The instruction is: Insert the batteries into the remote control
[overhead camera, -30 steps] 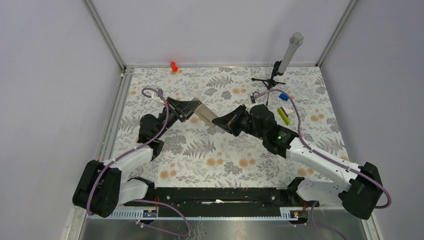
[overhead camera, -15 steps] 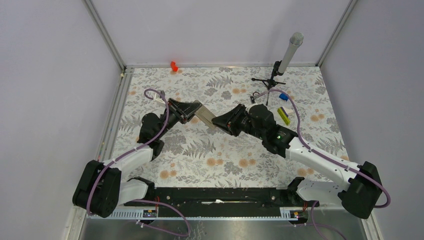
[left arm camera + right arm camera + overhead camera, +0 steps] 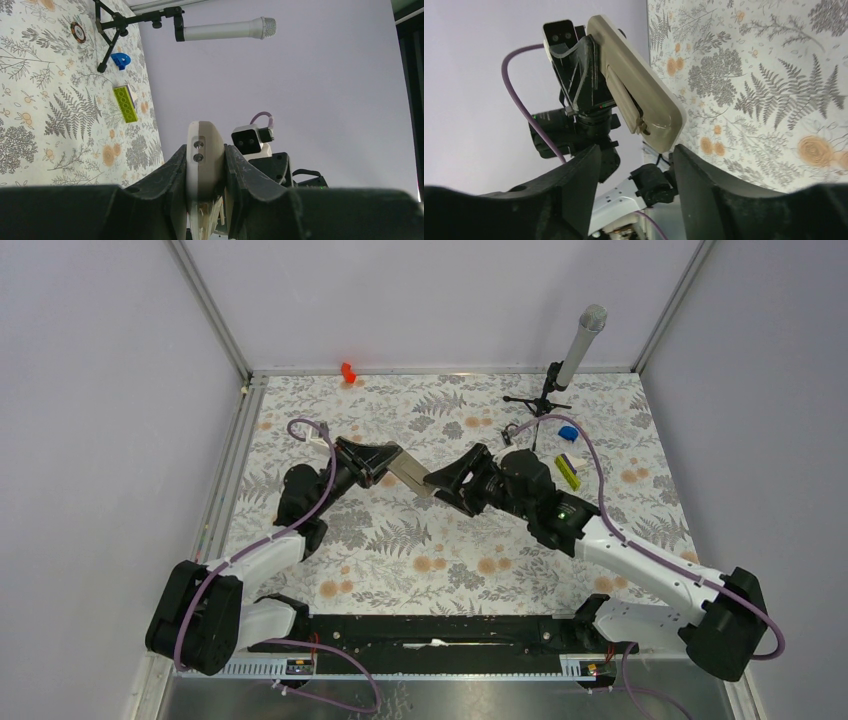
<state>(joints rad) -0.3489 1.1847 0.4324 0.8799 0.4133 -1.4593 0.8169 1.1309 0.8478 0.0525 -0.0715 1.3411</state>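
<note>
Overhead on floral desk: two grippers – left gripper, right gripper. One white remote control. One microphone on stand. One yellow-green brick. One blue piece. One red piece. One dark ring.

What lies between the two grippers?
The remote, as the top view shows: the left gripper clamps one end, and the free end points toward the open right gripper.

Between left claw and right claw, remote control bars passage; microphone stand far right.
</note>
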